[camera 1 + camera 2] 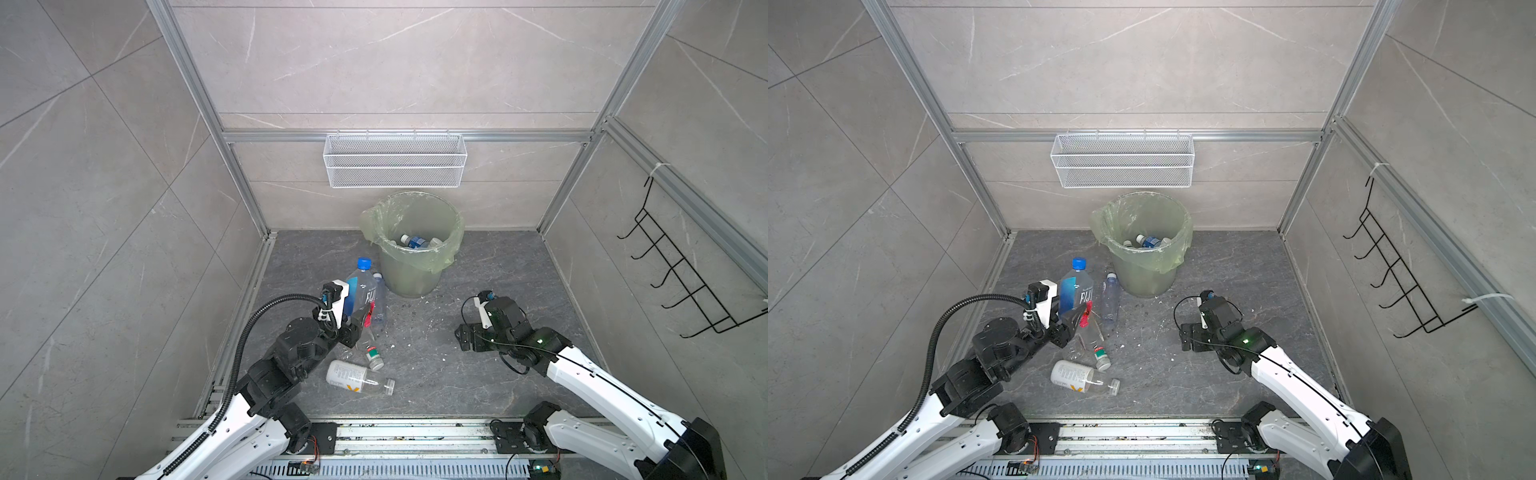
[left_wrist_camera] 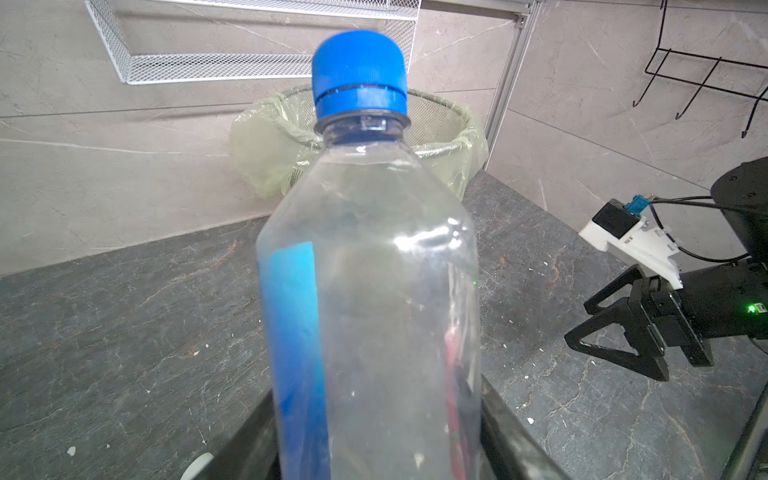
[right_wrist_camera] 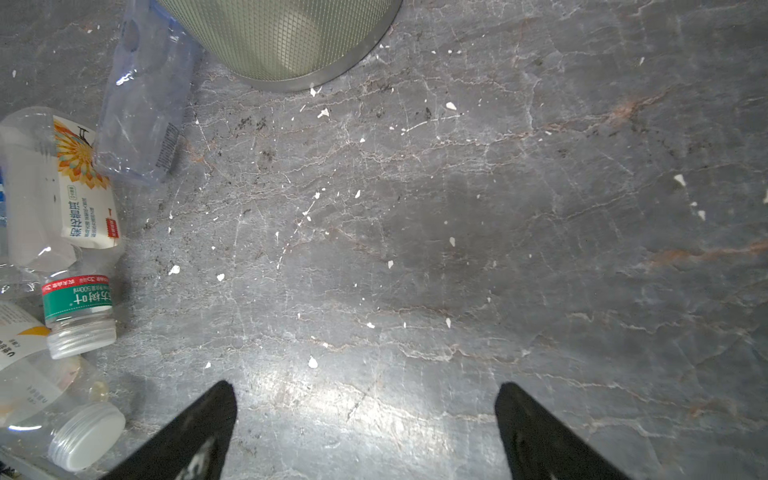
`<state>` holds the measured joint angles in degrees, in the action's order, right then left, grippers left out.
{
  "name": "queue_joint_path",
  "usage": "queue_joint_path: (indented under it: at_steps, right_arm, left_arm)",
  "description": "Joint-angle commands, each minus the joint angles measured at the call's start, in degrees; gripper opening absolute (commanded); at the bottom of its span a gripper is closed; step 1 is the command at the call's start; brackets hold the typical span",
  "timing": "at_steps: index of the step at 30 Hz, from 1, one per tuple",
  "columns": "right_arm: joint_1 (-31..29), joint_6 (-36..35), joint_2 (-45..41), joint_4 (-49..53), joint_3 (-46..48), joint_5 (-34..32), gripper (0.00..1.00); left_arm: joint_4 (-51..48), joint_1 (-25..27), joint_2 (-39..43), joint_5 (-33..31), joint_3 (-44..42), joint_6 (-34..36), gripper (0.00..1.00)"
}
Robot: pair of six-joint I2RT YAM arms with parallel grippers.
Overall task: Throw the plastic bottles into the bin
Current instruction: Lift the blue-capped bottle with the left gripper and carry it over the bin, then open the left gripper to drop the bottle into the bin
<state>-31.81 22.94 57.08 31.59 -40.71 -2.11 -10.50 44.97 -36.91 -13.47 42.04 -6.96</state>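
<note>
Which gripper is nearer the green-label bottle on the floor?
Left. The left gripper, gripping the Fiji bottle, is well above the green-label bottle; the right gripper is farther to the side.

Five plastic bottles [image 1: 345, 374] outside one bin [image 1: 409, 278], some more inside; one wire basket [image 1: 395, 166], one hook rack [image 1: 726, 322].

- You are reading "FIJI", white letters running up blue-capped bottle [image 1: 365, 286] [image 1: 1077, 291], left of centre in both top views.
- Right wrist view: you are reading "500ml", upside down, on green band of green-label bottle [image 3: 77, 299].
- Chinese print on sunflower-label bottle [image 3: 83, 195] is showing upside down, not resolving clearly.
</note>
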Motion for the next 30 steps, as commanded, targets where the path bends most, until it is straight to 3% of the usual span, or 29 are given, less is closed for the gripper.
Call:
queue_joint_path:
  at_steps: [1, 7, 13, 14, 18, 20, 24, 30]
  right_arm:
    - [-0.3, 0.4, 0.5, -1.1, -0.5, 0.6, 0.99]
    - [-0.3, 0.5, 0.2, -1.9, 0.0, 1.4, 0.99]
    - [-0.3, 1.0, -1.5, -2.2, 1.3, 1.7, 0.99]
    - [-0.3, 1.1, -1.7, -2.3, 1.4, 1.7, 0.99]
    - [-0.3, 1.5, -3.6, -1.2, 1.8, 1.5, 0.99]
    - [-0.3, 1.3, -4.9, -0.1, 1.9, 1.1, 0.99]
    - [-0.3, 1.0, -7.1, 1.5, 2.2, 0.3, 0.99]
    - [-0.3, 0.0, -6.0, -0.1, 2.2, 2.9, 0.99]
  left_arm:
    - [2.2, 0.0, -4.0, -1.2, 6.3, 1.7, 0.56]
    - [4.0, -0.4, -21.2, 1.5, 23.1, 6.3, 0.55]
    - [-1.7, -7.7, -47.9, 12.5, 54.6, 7.0, 0.57]
    - [-3.3, -9.0, -52.7, 14.0, 60.1, 6.6, 0.62]
    - [-13.4, -12.5, -66.5, 15.5, 79.4, 3.7, 0.99]
    - [-13.6, -12.6, -66.5, 14.4, 79.8, 3.7, 1.00]
    - [-3.8, -12.6, -56.5, 15.5, 65.5, 3.1, 1.00]
    - [-0.8, -12.6, -44.4, 15.3, 51.5, 1.5, 1.00]
